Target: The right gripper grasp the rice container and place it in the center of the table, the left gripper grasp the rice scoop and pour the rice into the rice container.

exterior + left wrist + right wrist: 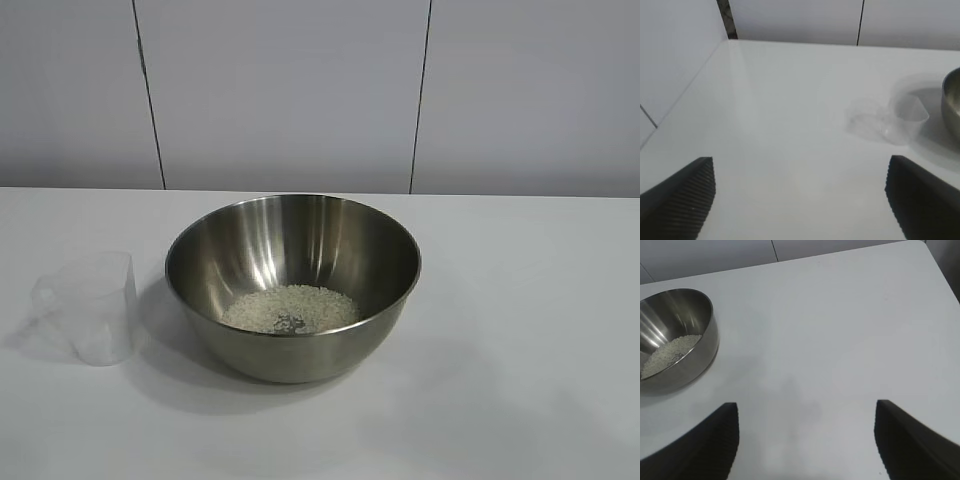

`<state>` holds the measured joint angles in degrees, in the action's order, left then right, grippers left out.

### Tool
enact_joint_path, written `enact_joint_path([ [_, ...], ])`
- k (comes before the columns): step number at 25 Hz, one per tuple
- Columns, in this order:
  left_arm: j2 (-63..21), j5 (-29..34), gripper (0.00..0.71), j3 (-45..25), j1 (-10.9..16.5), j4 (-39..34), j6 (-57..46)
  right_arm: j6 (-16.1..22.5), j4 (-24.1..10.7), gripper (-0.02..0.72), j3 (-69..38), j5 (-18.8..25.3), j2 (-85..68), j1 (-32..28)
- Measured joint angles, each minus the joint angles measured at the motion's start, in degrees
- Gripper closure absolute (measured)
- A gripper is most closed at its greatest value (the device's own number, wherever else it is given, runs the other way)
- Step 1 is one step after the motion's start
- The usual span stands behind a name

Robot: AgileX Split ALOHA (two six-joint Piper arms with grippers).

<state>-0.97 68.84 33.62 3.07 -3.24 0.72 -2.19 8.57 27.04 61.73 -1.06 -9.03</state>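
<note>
Rice scoop (pixel 90 305) sitting empty beside rice container (pixel 292 285) w/ rice (pixel 290 309): prob. light, thin, slippery, best pinched at handle; left end effector (pixel 800 200) and right end effector (pixel 807 440) both gaping, gripping nothing.

No readable text, label, brand, number or sign appears on anything in these views.

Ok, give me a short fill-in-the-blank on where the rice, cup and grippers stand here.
1. The rice lies inside the ____.
2. The rice scoop stands upright on the table and looks ____.
3. The left gripper and the right gripper both have their fingers ____, holding nothing.

Missing words: rice container; empty; open
</note>
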Motion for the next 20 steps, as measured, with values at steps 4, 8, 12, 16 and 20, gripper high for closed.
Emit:
enact_joint_path([
  [4, 0.00, 0.16, 0.046, -3.64, 0.00, 0.00, -0.72, 0.00, 0.05, 0.188, 0.00, 0.00, 0.00, 0.00],
  [8, 0.00, -1.54, 0.046, -4.19, -0.06, 0.00, -3.15, 0.00, 0.05, 0.188, 0.00, 0.01, 0.00, 0.00],
  [12, 0.00, -2.81, 0.046, -5.19, -0.56, 0.00, -3.85, 0.00, 0.05, 0.188, 0.00, 0.01, 0.00, 0.00],
  [16, 0.00, -3.33, 0.046, -5.56, -1.14, 0.80, -3.98, 0.00, 0.05, 0.188, 0.00, 0.01, 0.00, 0.00],
  [20, 0.00, -3.81, 0.046, -5.73, -1.14, 2.48, -3.51, 0.00, 0.11, 0.188, 0.00, 0.01, 0.00, 0.00],
])
